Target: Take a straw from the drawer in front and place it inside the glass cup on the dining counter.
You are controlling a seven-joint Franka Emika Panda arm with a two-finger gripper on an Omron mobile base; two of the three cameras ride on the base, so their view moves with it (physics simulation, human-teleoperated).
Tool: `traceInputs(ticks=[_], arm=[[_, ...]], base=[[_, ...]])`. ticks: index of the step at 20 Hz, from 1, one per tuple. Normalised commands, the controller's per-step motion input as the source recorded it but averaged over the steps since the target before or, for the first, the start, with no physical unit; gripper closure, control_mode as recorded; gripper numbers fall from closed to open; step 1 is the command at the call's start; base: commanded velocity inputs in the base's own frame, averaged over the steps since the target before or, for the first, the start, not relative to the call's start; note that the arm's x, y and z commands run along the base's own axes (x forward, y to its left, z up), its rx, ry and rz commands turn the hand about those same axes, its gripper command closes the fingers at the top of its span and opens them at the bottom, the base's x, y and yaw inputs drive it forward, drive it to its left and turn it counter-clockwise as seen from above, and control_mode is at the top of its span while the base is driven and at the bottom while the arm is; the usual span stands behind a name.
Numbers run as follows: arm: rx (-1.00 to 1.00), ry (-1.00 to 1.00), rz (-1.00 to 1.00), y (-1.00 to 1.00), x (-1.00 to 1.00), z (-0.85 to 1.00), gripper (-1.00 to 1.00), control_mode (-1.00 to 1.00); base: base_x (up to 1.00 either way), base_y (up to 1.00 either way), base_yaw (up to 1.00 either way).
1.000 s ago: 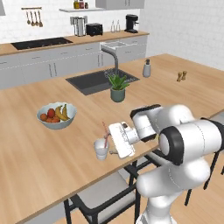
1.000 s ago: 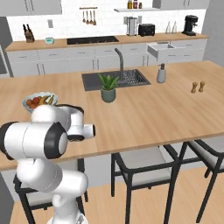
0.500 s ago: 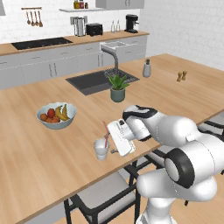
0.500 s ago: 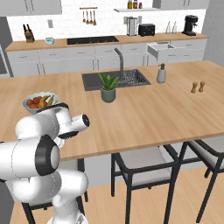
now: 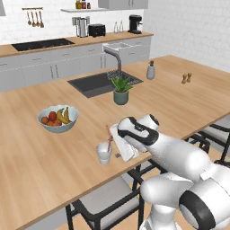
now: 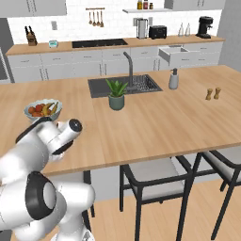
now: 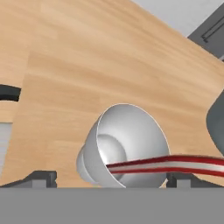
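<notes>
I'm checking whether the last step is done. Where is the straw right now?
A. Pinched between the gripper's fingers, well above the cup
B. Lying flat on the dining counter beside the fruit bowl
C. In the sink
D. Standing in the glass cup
D: the straw leans out of the glass cup near the dining counter's front edge, and the hand view shows its lower end inside the cup; the gripper beside it is open.

The thin red straw (image 5: 108,138) leans inside the clear cup (image 5: 104,153) on the wood counter (image 5: 36,157), just before the open gripper (image 5: 117,155).
</notes>
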Motion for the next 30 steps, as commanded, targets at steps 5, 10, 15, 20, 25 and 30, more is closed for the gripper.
traceInputs(ticks=[5,10,15,20,25,30], arm=[[-0.21,-0.06,-0.14,-0.27,-0.15,0.08,-1.0,-1.0],[-0.15,-0.04,-0.13,-0.42,-0.2,0.22,-1.0,-1.0],[-0.03,-0.07,-0.05,-0.41,-0.78,0.5,-1.0,-1.0],[0.0,-0.13,0.0,-0.38,-1.0,0.62,-1.0,-1.0],[0.0,-0.07,0.0,-0.02,-0.95,0.79,-1.0,-1.0],[0.0,0.0,-0.01,0.22,-0.7,0.82,-1.0,-1.0]], base=[[0.0,0.0,0.0],[0.0,0.0,0.0],[0.0,0.0,0.0],[0.0,0.0,0.0],[0.0,0.0,0.0],[0.0,0.0,0.0]])
